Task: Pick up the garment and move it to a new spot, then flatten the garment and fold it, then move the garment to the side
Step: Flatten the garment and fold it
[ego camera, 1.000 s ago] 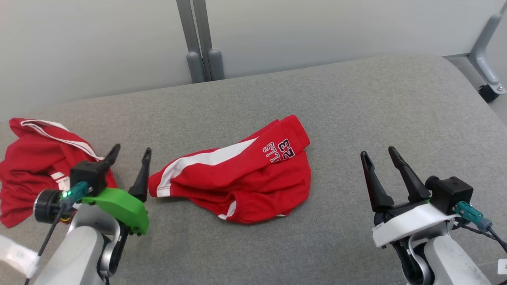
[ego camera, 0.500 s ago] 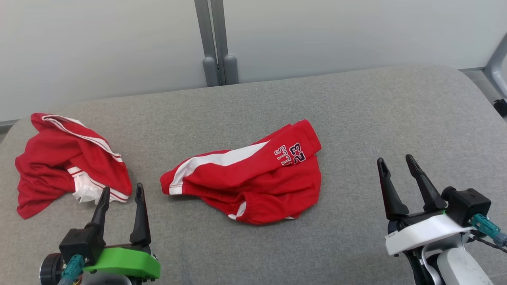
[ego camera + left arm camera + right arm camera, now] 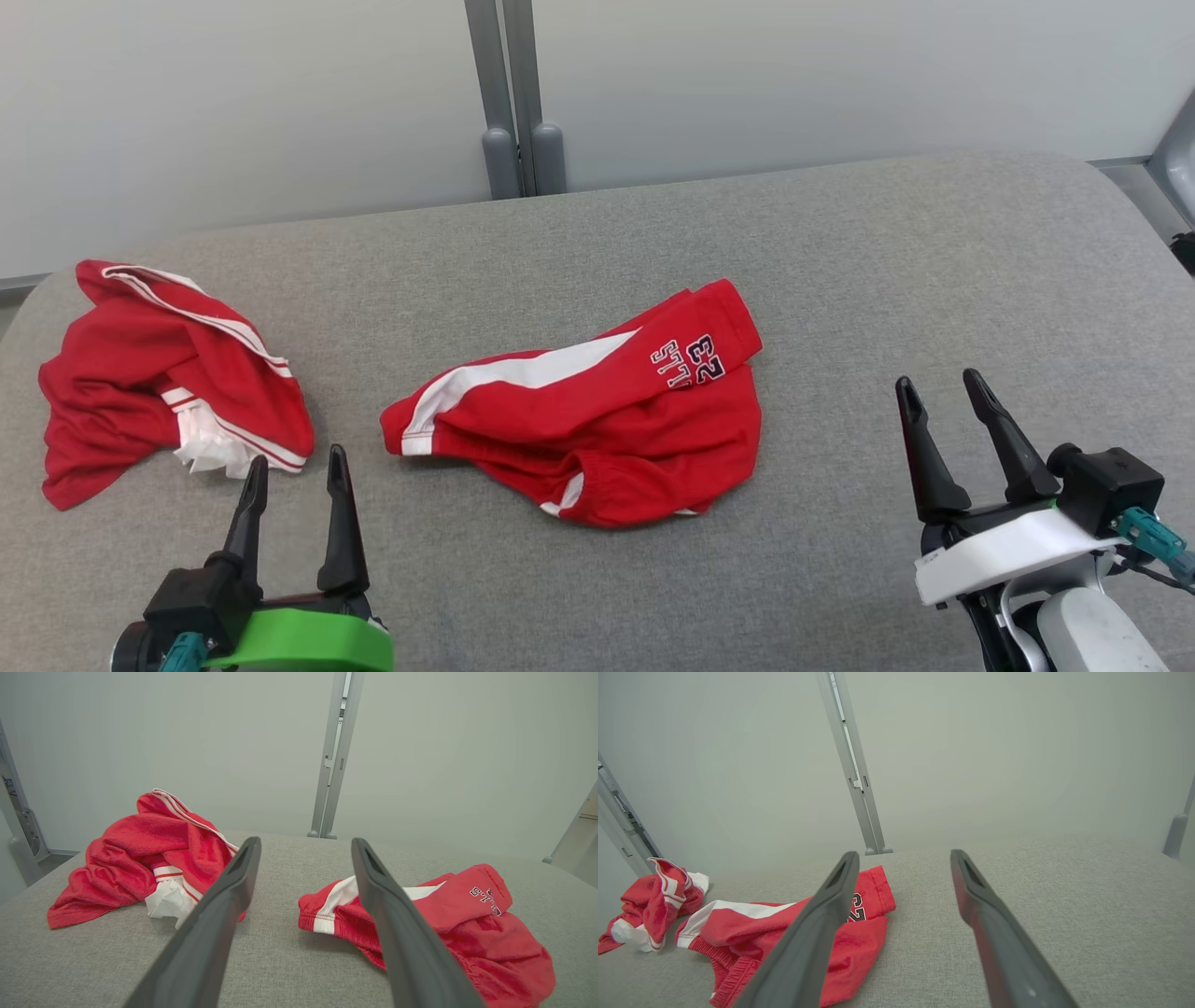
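- Now, head view: left gripper (image 3: 296, 457) and right gripper (image 3: 937, 378) both spread, empty.
- Right wrist view adds the gathered waistband (image 3: 731, 975).
- Red white-striped garment (image 3: 597, 420) lies rumpled ahead-right of left gripper, on grey woven cushion (image 3: 840, 280).

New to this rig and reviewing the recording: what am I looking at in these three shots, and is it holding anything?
This is a wheeled robot with two arms. Each arm ends in a gripper with two long dark fingers. The wide shot comes from its head camera, looking down at a grey padded surface. In it the left gripper, with a green part behind it, sits at lower left. The right gripper, with a white part, sits at lower right. The other two shots come from a camera on each wrist, looking out along that gripper's own fingers. Two garments lie on the surface: crumpled red shorts with a white stripe and the number 23 in the middle, and a bunched red and white garment at far left. Both grippers are open and hold nothing.
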You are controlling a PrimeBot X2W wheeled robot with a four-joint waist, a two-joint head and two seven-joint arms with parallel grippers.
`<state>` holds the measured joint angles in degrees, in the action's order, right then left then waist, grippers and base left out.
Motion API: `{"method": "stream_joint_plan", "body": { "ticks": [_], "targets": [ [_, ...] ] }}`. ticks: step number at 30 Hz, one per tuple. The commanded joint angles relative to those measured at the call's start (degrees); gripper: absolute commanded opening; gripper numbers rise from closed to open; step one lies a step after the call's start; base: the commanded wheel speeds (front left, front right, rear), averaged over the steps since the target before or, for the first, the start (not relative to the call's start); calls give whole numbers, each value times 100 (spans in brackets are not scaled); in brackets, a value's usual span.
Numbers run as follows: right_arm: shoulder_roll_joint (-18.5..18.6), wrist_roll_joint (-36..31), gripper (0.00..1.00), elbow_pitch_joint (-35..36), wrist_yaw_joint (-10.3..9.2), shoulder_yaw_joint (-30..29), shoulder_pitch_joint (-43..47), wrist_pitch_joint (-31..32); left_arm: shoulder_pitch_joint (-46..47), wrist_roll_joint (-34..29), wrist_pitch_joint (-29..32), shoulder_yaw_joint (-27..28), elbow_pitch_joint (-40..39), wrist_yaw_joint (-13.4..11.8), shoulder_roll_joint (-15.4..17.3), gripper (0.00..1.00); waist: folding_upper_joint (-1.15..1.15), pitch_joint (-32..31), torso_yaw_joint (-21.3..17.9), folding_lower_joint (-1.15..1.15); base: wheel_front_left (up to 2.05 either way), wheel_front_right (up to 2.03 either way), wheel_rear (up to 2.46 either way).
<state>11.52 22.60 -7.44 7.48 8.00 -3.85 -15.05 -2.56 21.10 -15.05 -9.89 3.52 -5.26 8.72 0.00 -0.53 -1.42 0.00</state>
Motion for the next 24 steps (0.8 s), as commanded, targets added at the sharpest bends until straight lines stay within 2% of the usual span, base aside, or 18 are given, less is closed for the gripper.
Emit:
{"method": "stream_joint_plan", "body": {
  "ticks": [1,8,19,24],
  "targets": [
    [32,47,100,-36,2,35,-54,-17,-63,-38,-18,24,52,69,-40,100,0,0,27,0,0,0,0],
    [239,298,100,-387,2,244,-548,84,25,-215,-17,67,185,315,-199,100,0,68,351,0,0,0,0],
    [871,1227,100,-1961,2,768,-2717,2170,500,-312,-12,-46,514,578,-403,100,0,674,1236,0,0,0,0],
    [901,1603,100,-2816,2,849,-3416,3012,677,-262,-12,-94,721,655,-468,100,0,824,1595,0,0,0,0]
  ]
}}
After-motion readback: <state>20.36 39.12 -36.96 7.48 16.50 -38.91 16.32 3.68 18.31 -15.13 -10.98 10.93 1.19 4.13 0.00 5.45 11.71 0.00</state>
